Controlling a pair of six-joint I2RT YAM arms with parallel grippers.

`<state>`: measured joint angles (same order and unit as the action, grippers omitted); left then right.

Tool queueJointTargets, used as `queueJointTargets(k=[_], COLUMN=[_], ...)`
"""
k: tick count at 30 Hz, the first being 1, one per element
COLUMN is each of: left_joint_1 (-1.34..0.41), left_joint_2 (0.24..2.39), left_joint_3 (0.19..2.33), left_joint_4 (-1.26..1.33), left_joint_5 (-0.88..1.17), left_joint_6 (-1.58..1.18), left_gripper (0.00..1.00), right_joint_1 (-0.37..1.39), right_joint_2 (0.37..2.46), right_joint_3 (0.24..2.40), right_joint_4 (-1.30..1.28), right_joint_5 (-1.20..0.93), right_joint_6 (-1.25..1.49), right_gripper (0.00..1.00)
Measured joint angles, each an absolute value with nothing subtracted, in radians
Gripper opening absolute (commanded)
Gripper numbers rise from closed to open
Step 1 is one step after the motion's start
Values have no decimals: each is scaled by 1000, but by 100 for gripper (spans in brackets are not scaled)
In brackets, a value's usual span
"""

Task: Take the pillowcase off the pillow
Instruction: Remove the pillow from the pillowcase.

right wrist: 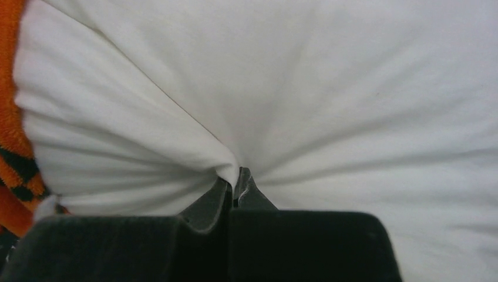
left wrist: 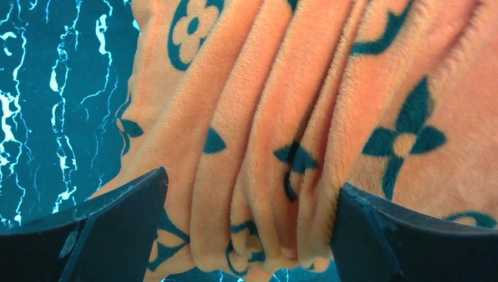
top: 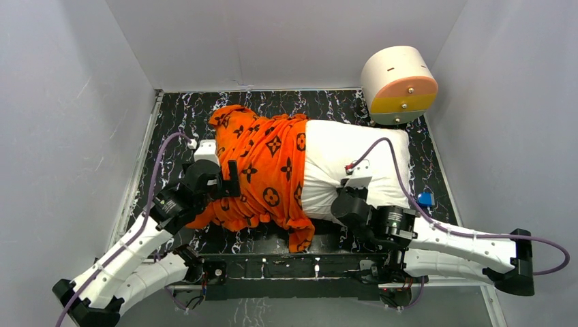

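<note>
Spread wide, the left pincer (left wrist: 252, 183) straddles bunched folds of the pillowcase (left wrist: 276, 88), centre-left in the top view. The right pincer (right wrist: 235, 176) pinches the pillow (right wrist: 352, 88) at its bare right half. Lengthwise the pillow runs left-right, so the case likely peels leftward.

The top view is bright, even and sharp, with soft shadows at six o'clock. The left wrist view tints the marbled table (left wrist: 35, 117) teal at nine o'clock; the pillowcase (left wrist: 282, 106) pile is crisp. The right wrist view nearly washes out the white pillow (right wrist: 352, 88), and the right gripper (right wrist: 236, 179) at six o'clock is dark and blurred.
</note>
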<state>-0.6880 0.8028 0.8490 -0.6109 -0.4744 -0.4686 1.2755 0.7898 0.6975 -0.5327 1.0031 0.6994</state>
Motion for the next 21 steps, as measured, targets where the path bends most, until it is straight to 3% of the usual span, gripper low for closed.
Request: queueJointTargets(k=[6,15,21], left_joint_1=[-683,-683,-683], left_joint_2=[653,517,562], left_joint_3=[851,852,756], left_joint_4=[-647,-704,-624], left_joint_5=[-345,-97,63], left_joint_6=[-487,-591,-696], left_gripper=[98,98,85], right_joint_1=[1272,1272,1272], right_joint_2=[915,924,923], right_joint_3=[737,737,737], right_joint_4=[-536,-514,-500], right_joint_5=[1026,1038,1039], right_joint_6=[670,646,624], right_gripper=[0,0,0])
